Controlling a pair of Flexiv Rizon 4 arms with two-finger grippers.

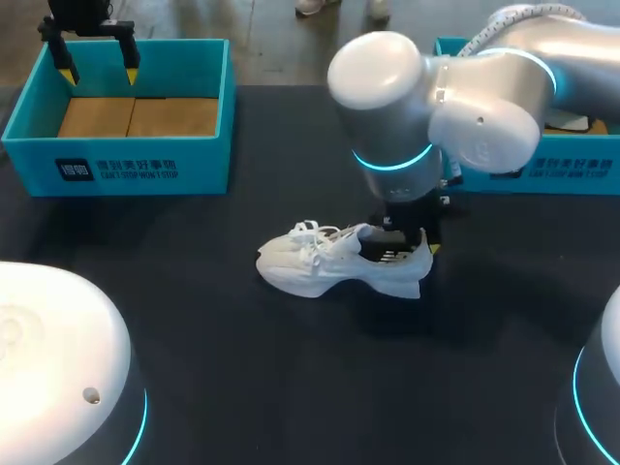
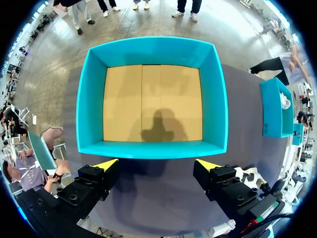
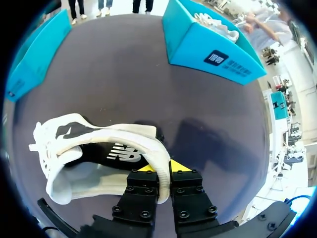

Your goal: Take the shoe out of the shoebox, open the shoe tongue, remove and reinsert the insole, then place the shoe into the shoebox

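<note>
A white shoe [image 1: 329, 262] lies on the dark table at the middle, toe to the left. My right gripper [image 1: 426, 248] is at its heel. In the right wrist view the gripper [image 3: 164, 169] is shut on the heel collar of the shoe [image 3: 99, 148], one finger inside the opening and one outside. The dark insole with its white print shows inside. My left gripper [image 1: 97, 66] hangs open above the empty teal shoebox [image 1: 126, 170] at the back left. The left wrist view looks down past this gripper [image 2: 158, 163] into the shoebox [image 2: 153, 149] with its brown cardboard floor.
A second teal box [image 1: 542, 176] stands at the back right, behind my right arm; in the right wrist view this box [image 3: 213, 49] holds something white. Bare dark table surrounds the shoe.
</note>
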